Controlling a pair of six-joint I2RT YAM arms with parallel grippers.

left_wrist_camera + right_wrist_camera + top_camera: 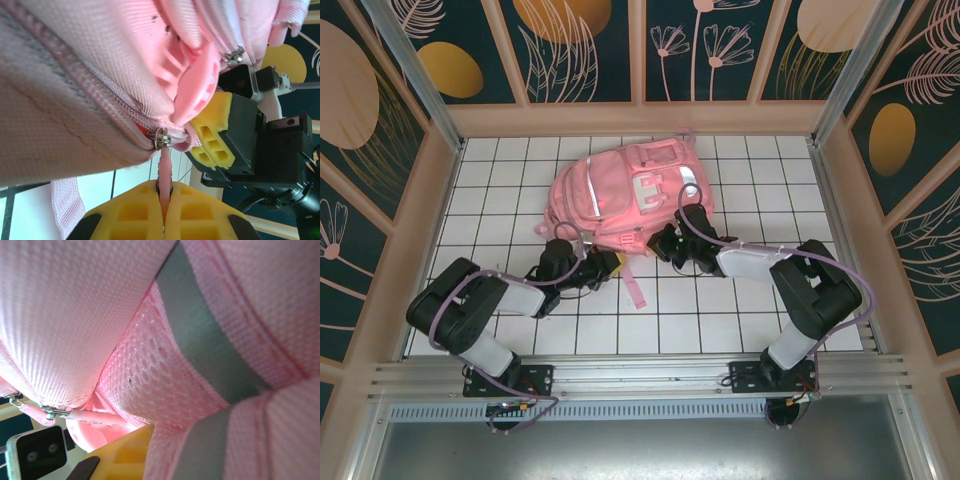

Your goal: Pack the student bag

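Likely unzipping: backpack (625, 195) zipper tab (165, 170) is pinched by left claw (164, 200), fabric by right claw (668, 240); a pull along the zipper is needed.

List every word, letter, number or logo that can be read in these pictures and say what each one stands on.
"E": a large white letter on the front pocket of the student bag, seen in the top view.
Nothing else can be read. The wall panels carry only plant drawings, and the bag fabric in both wrist views shows no writing.
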